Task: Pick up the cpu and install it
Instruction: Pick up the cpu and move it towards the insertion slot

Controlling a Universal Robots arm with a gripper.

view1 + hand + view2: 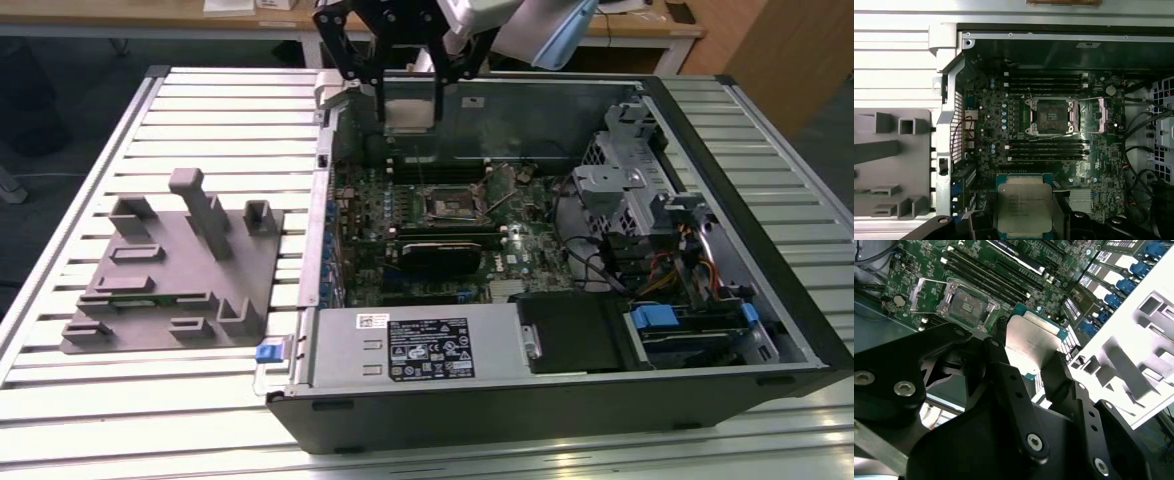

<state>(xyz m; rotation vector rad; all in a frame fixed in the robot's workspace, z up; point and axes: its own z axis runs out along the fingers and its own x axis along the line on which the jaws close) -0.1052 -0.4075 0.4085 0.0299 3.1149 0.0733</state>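
Observation:
I hold the cpu, a pale silver square chip with a thin green-tan edge, high over the back of the open computer case. My gripper is shut on it, one black finger on each side. In both wrist views the cpu hangs flat between the fingers. The motherboard socket lies open below, with its metal frame swung aside. The chip is well above the board and offset from the socket.
A grey fixture with upright posts sits on the slatted table on the exterior view's left of the case. A black heatsink block, memory slots, drive cages and cables surround the socket.

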